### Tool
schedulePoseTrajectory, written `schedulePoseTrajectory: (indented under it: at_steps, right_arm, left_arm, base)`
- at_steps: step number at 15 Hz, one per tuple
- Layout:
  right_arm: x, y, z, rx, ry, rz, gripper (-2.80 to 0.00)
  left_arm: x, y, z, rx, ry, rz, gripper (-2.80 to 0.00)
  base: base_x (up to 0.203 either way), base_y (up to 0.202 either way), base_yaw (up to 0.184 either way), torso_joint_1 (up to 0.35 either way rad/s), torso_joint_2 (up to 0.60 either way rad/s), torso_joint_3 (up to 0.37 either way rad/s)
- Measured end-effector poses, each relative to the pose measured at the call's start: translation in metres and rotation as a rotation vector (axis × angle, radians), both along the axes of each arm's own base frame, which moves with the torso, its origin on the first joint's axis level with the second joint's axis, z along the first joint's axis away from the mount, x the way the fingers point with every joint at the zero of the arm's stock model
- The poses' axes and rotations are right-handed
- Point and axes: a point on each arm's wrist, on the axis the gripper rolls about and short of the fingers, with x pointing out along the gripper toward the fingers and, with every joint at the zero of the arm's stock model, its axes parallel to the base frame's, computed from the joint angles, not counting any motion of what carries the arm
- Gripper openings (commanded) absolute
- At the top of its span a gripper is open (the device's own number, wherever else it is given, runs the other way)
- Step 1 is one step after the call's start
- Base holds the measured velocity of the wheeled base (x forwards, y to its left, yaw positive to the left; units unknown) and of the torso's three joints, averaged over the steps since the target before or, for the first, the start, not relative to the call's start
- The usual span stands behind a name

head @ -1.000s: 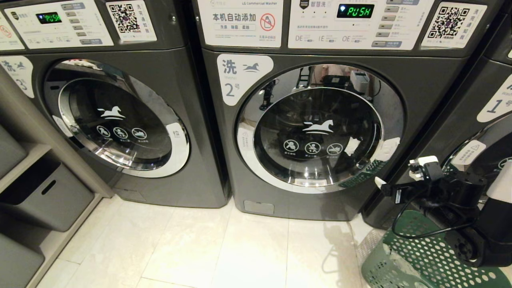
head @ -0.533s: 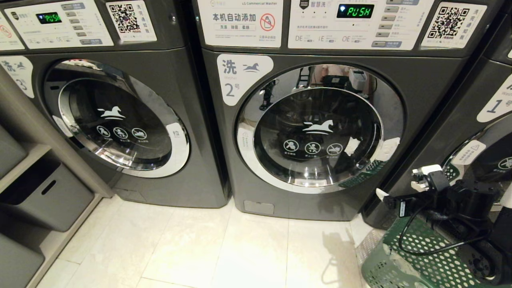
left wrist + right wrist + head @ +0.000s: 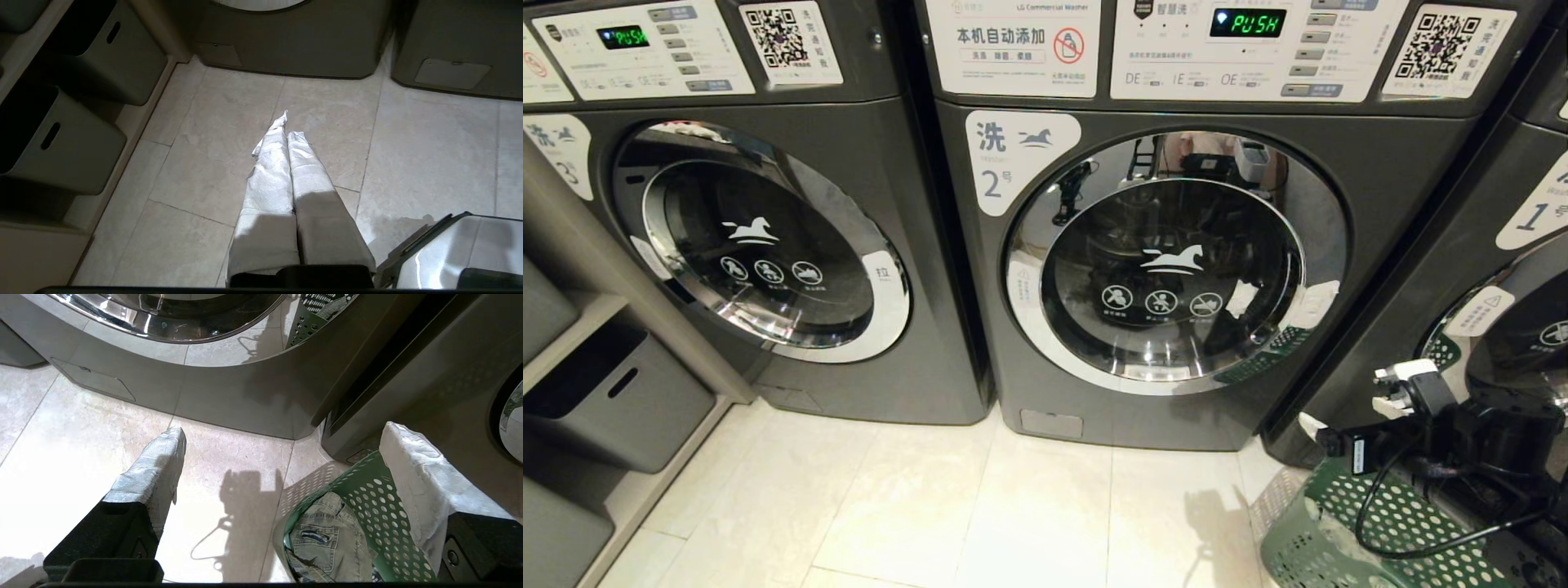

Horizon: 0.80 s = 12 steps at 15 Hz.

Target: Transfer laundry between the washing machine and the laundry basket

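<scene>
Currently the dark grey front-loading washing machine [image 3: 1176,269] marked 2, with its round chrome-rimmed glass door, stands shut in the middle of the head view, between like machines marked 3 [image 3: 760,237] and 1 [image 3: 1519,327]. At the lower right, the green plastic laundry basket [image 3: 1347,531] with round holes sits on the pale tiled floor [image 3: 931,506], just before the gap between machines 2 and 1. The right end effector [image 3: 1347,412] hovers above the basket with its white-wrapped fingers [image 3: 157,469] spread wide apart and nothing between them. In the right wrist view, a faded olive-grey denim-like garment [image 3: 327,539], the laundry, lies inside the basket, below and between those fingers, untouched. The left end effector [image 3: 288,122] shows only in its own wrist view, hanging over bare floor tiles with its two white-wrapped fingers pressed together and empty. Solid grey bins with slot handles [image 3: 61,139] stand on low shelving at the robot's left side
</scene>
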Motion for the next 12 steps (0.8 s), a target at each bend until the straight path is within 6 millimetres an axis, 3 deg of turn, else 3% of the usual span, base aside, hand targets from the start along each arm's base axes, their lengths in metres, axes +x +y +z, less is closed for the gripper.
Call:
schedulePoseTrajectory:
  at_steps: [3,4,8,12]
  right_arm:
    - [-0.0014,0.0002,0.0017,-0.006,-0.004,0.013,0.0]
    - [-0.0015,0.0001,0.002,-0.008,-0.006,0.015,-2.8]
    - [-0.002,0.0003,-0.0017,-0.073,0.008,0.035,-2.8]
    - [-0.0068,0.0006,-0.0045,-0.071,0.029,0.05,-2.8]
  left_arm:
    - [0.0011,-0.0018,-0.0006,0.006,-0.011,-0.072,-2.8]
    - [0.0011,-0.0018,-0.0009,0.023,-0.004,-0.079,-2.8]
    - [0.0012,-0.002,-0.0014,0.016,-0.005,-0.084,-2.8]
    - [-0.002,-0.0024,-0.0041,0.011,0.067,0.026,-2.8]
  base:
    - [0.0,0.0,0.0,0.0,0.0,0.0]
    - [0.0,0.0,0.0,0.0,0.0,0.0]
    - [0.0,0.0,0.0,0.0,0.0,0.0]
    - [0.0,0.0,0.0,0.0,0.0,0.0]
